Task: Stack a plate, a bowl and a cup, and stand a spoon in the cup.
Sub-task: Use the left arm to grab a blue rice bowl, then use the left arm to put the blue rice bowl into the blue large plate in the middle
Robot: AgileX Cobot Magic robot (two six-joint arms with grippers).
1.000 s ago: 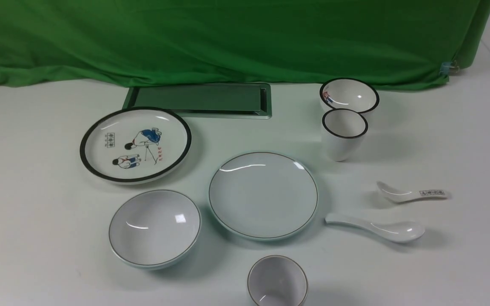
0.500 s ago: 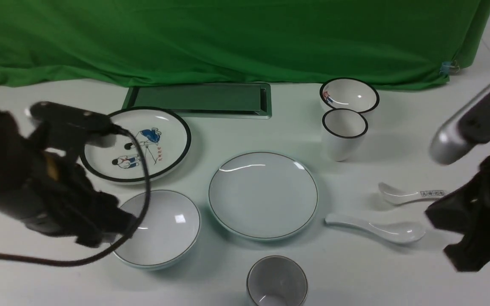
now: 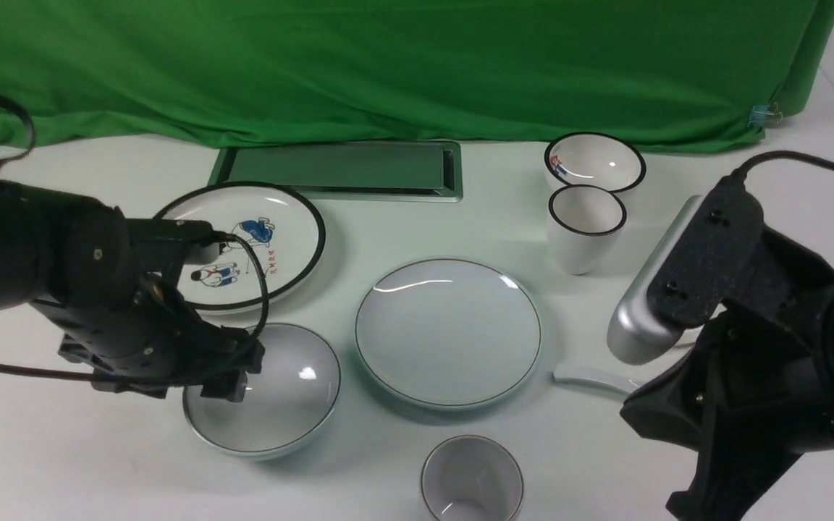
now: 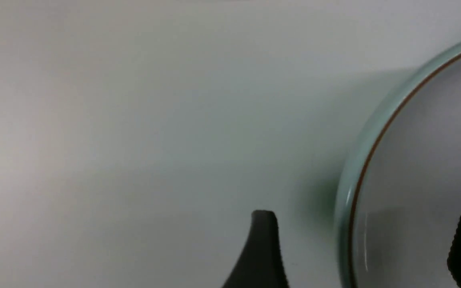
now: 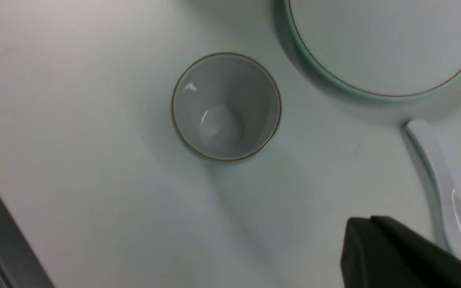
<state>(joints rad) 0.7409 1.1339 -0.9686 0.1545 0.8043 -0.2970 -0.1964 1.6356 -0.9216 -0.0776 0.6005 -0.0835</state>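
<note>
The plain plate (image 3: 448, 333) lies mid-table. Left of it is the plain bowl (image 3: 287, 398), and the small cup (image 3: 471, 481) stands at the near edge. My left gripper (image 3: 223, 376) hangs open over the bowl's left rim. In the left wrist view that gripper (image 4: 364, 248) has one finger outside the bowl's rim (image 4: 358, 180) and one over its inside, touching nothing. My right gripper (image 5: 358, 236) is shut and empty, above bare table between the cup (image 5: 226, 106) and the spoon (image 5: 434, 168). In the front view the right arm (image 3: 750, 347) hides all but the spoon's handle tip (image 3: 583, 376).
A black-rimmed cartoon plate (image 3: 243, 246) lies behind the left arm. A black-rimmed bowl (image 3: 594, 163) and a tall black-rimmed cup (image 3: 587, 228) stand at the back right. A metal hatch (image 3: 344, 170) sits before the green cloth (image 3: 388, 65).
Both arms have swung into view. The left gripper opened and came over the bowl's left rim. The right arm moved in over the two spoons and now covers them.
</note>
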